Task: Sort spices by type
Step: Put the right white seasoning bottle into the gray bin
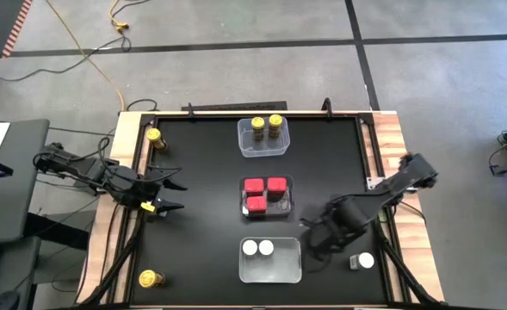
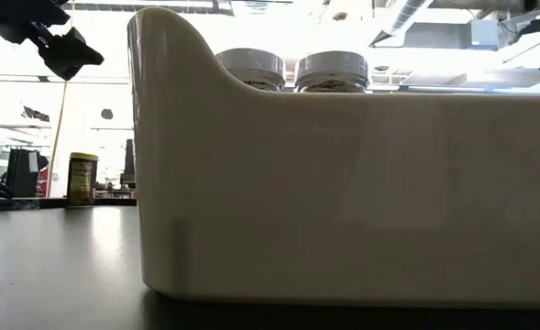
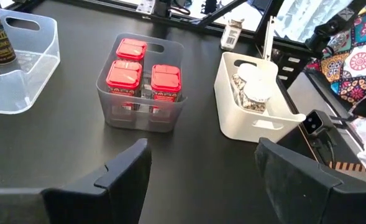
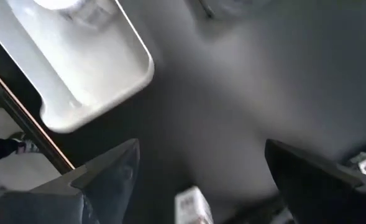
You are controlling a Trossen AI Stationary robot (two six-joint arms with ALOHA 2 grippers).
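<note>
Seven spices binned by type; three stray: two yellow-capped jars [image 1: 155, 136] left, white-capped jar [image 1: 367, 260] right. Both grippers, left gripper [image 1: 174, 195] and right gripper [image 1: 315, 241], spread apart, empty.

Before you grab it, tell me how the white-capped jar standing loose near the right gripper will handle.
The white-capped jar stands upright, so a nudge may tip it. It seems small, probably light. Its smooth cap could slip unless the right gripper closes squarely.

Clear plastic tub [image 1: 262, 148], matt black tabletop [image 1: 201, 207]
</note>
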